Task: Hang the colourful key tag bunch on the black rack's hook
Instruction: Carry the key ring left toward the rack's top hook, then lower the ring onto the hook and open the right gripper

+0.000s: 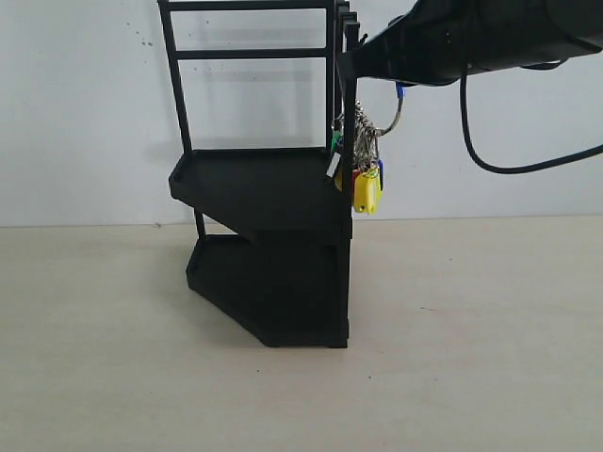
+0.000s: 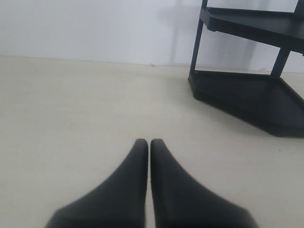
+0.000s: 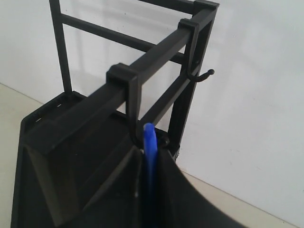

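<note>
White wall (image 3: 256, 95), loop (image 3: 149, 135) half-hidden in right gripper (image 3: 149, 154)

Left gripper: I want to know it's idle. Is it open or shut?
Shut: the left gripper has its fingers pressed together, with nothing between them.

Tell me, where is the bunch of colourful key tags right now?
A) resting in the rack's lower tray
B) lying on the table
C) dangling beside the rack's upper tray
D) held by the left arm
C: the colourful key tag bunch hangs beside the upper tray of the black rack, its blue loop pinched in the right pincer.
</note>
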Robot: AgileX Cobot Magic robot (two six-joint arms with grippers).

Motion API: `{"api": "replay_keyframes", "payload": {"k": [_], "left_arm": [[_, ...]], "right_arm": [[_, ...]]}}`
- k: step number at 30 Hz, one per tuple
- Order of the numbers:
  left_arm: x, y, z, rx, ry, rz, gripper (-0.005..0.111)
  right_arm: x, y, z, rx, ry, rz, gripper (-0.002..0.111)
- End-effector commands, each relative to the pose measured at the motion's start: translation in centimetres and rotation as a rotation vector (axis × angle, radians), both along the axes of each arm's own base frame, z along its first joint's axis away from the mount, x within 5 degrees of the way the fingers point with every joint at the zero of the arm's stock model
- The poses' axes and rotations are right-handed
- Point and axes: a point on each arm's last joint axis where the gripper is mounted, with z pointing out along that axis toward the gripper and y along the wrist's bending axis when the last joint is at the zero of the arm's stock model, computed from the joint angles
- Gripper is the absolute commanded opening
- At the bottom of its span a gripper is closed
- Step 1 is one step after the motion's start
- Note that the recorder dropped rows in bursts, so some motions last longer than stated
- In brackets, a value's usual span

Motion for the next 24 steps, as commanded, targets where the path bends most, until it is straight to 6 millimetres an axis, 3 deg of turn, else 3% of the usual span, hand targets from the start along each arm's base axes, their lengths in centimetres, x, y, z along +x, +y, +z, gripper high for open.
{"api": "replay_keyframes", "payload": {"k": [1,6,8,12,17,24], "left_arm": [[0.0,0.0,0.1,0.008,-0.011,0.0,0.004],[0.0,0.0,0.1,0.008,-0.011,0.0,0.004],[0.0,0.0,0.1,0.008,-0.011,0.0,0.004],[0.0,0.0,0.1,0.008,-0.011,0.0,0.004],[0.0,0.0,0.1,0.008,-0.011,0.0,0.004],[0.0,0.0,0.1,0.008,-0.011,0.0,0.004]], "right_arm": [[-0.3,-0.1,1.1,0.006,-0.052,-0.006,0.0],[-0.3,-0.1,1.1,-0.006,-0.054,-0.003,0.006],[-0.3,-0.1,1.0,-0.007,-0.05,-0.001,0.027],[-0.3,-0.1,1.0,-0.001,-0.05,-0.004,0.055],[-0.2,-0.2,0.9,0.03,-0.04,-0.017,0.052],[-0.2,-2.1,1.2,0.1,-0.002,-0.081,0.052]]}}
